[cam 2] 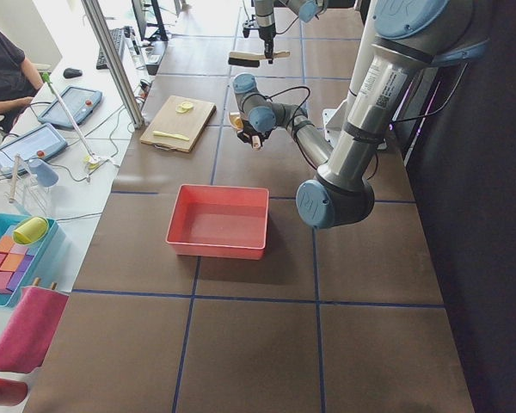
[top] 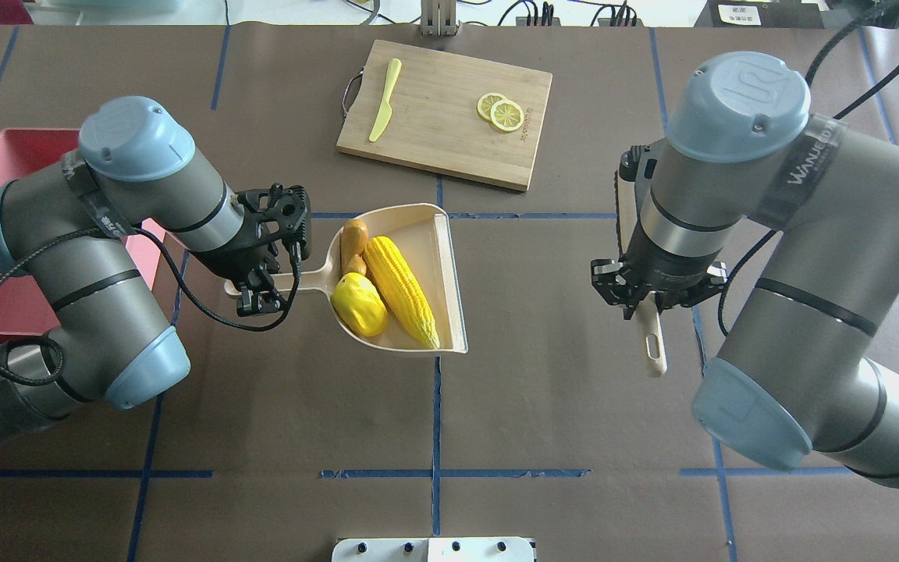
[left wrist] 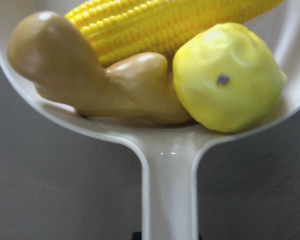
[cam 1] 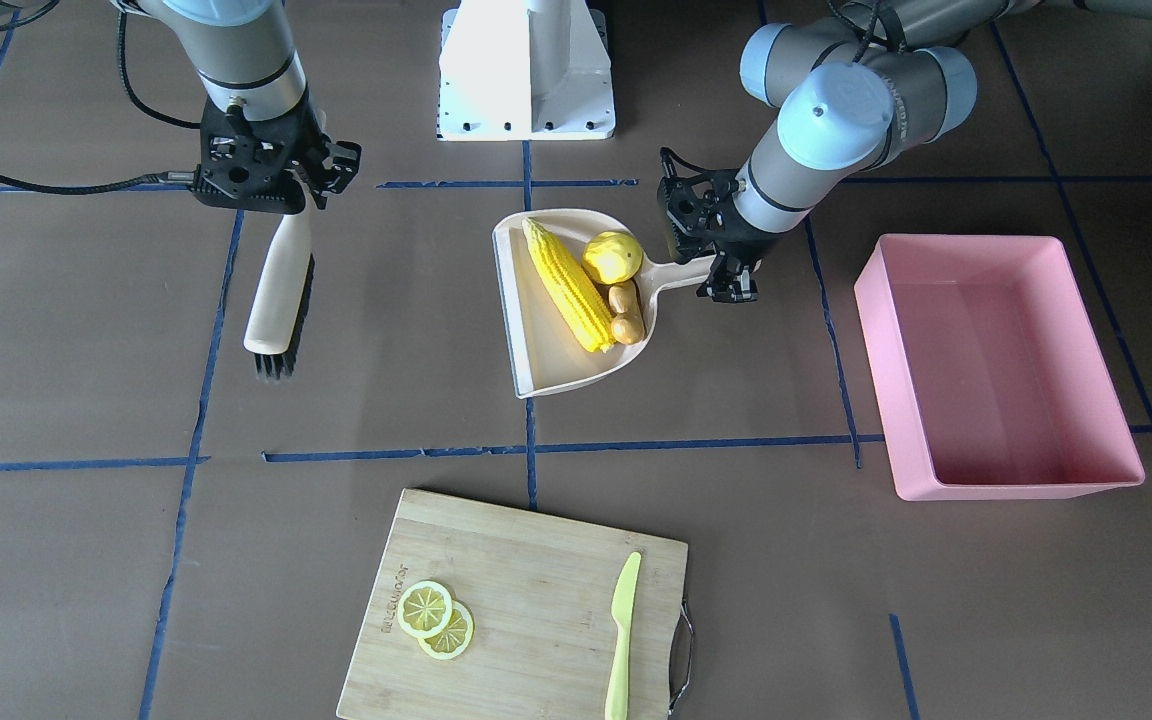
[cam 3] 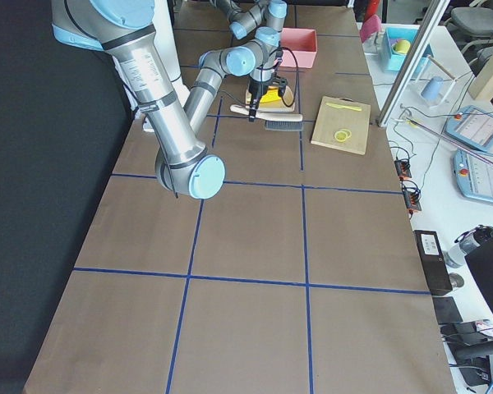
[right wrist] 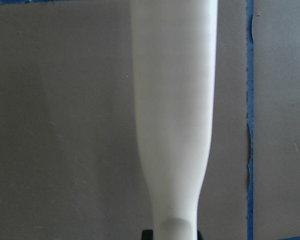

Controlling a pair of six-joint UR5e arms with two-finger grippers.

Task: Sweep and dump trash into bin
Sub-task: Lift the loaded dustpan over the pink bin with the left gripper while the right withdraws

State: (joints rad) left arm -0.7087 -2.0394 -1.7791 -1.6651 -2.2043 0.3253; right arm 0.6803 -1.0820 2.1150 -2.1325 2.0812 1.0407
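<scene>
The trash lies in a cream dustpan [cam 1: 546,365] at mid table: a long corn cob [cam 1: 566,285], a round yellow lemon [cam 1: 612,257] and a tan ginger root [cam 1: 626,313]. My left gripper [cam 1: 726,272] is shut on the dustpan's handle [top: 305,281]. The left wrist view shows that handle [left wrist: 169,200] with the ginger [left wrist: 90,85] and lemon [left wrist: 225,80] close up. The pink bin [cam 1: 1006,380] stands apart, beyond my left arm. My right gripper [cam 1: 291,195] is shut on a cream brush [cam 1: 278,300], whose bristles point down at the table.
A wooden cutting board [cam 1: 526,590] at the table's far side carries two lemon slices [cam 1: 436,618] and a lime-green knife [cam 1: 622,640]. The white robot base [cam 1: 526,70] sits at the near edge. A person [cam 2: 4,69] sits at a side desk.
</scene>
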